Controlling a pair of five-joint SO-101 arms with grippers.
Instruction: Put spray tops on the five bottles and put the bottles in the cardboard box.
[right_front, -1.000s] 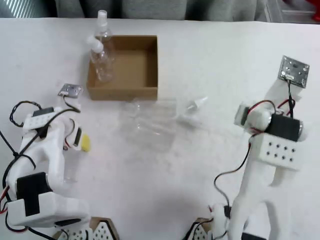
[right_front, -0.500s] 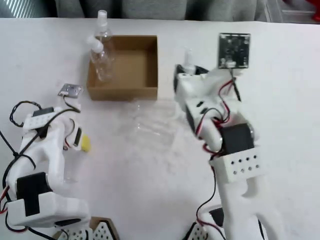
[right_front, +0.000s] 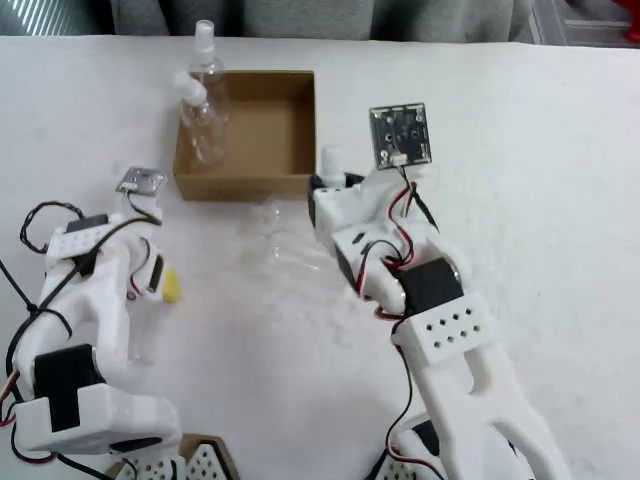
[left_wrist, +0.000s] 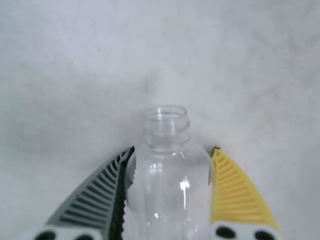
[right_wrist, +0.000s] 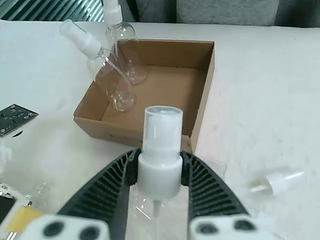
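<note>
My right gripper (right_wrist: 160, 161) is shut on a white spray top (right_wrist: 162, 135), which stands upright with its tube hanging down. In the high view this spray top (right_front: 328, 158) and the right gripper (right_front: 328, 180) are just off the front right corner of the cardboard box (right_front: 290, 182). Two clear bottles with spray tops (right_front: 203, 105) lean in the box's left side. At the table's left, my left gripper (left_wrist: 167, 187) is shut on a clear bottle (left_wrist: 167, 165) with a bare open neck. The left gripper (right_front: 155, 282) sits left of the box front.
Clear bottles without tops (right_front: 295, 240) lie on the table in front of the box, beside the right arm. Another spray top (right_wrist: 275, 181) lies on the table to the right of them. The white table (right_front: 560, 150) has open room at the right.
The right arm has swung from the table's right side to the middle by the box's front corner, carrying a spray top. The left arm has not moved.
</note>
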